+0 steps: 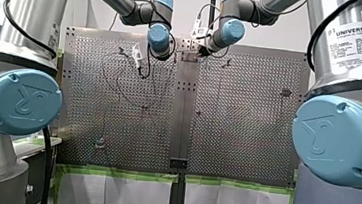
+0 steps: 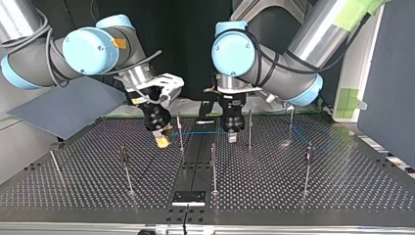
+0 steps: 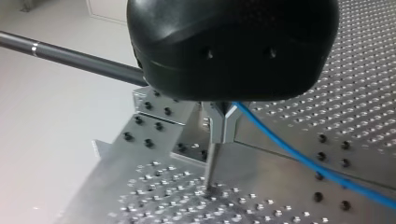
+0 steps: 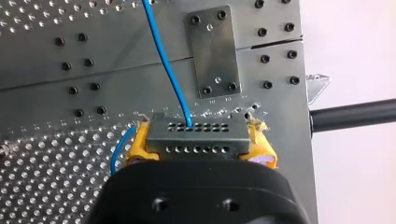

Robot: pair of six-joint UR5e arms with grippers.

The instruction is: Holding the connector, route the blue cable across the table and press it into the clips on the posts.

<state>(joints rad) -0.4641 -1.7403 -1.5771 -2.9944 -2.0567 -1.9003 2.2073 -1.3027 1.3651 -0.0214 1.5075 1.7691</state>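
While my right gripper [image 4: 198, 148] clamps the connector [image 4: 198, 133], keep the cable [image 4: 163, 60] taut toward my left gripper [image 2: 233, 136], which sits at three o'clock in the top view. Its jaws stand closed.

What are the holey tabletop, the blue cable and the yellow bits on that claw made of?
Tabletop: looks like metal, maybe aluminium; matte silver-grey, drilled holes, dull glints.
Blue cable: smooth plastic sheath, bending freely; the core is hidden.
Yellow pads on my right gripper: probably rubber or foam; matte, with ragged edges.
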